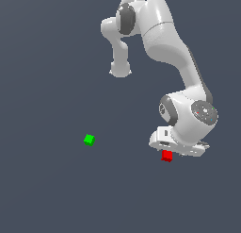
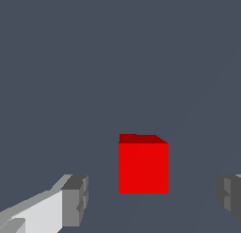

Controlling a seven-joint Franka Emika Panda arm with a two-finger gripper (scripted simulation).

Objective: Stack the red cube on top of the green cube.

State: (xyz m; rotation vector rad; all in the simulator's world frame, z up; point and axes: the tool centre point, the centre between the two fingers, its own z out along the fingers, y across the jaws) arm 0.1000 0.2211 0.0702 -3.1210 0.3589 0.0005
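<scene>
The red cube (image 1: 166,155) lies on the grey floor just under the white hand of the arm, at the exterior view's right. In the wrist view the red cube (image 2: 143,166) fills the space between the two grey fingertips (image 2: 75,199), with a gap on each side. My gripper (image 2: 153,201) is open and touches nothing. In the exterior view its fingers are hidden behind the hand, so only the gripper (image 1: 170,152) body shows above the cube. The green cube (image 1: 89,140) sits alone well off toward the exterior view's left.
The white arm (image 1: 164,43) rises from its base at the top of the exterior view. Around both cubes there is only flat dark grey floor (image 1: 56,189).
</scene>
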